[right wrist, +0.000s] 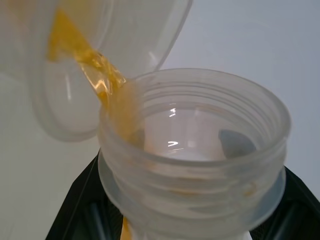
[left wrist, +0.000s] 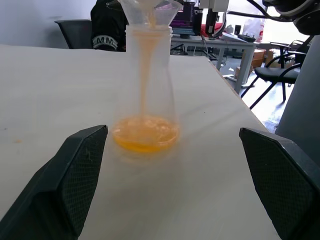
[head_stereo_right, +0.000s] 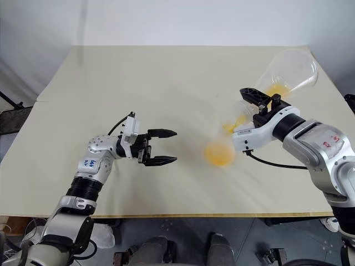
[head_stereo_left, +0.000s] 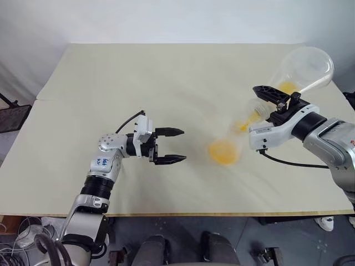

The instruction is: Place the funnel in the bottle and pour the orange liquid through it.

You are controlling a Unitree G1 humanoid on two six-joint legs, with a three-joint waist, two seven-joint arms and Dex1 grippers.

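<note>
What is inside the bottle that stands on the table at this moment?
The bottle holds a shallow pool of orange liquid at its base, and a thin stream runs down from the funnel in its neck. The funnel's spout is hard to see through the frosted wall.

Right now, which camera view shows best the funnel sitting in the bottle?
The left wrist view: the funnel sits in the neck of the bottle, seen side-on. The eye views show it as a faint blur under the tilted flask. The right wrist view shows part of its cone from close.
</note>
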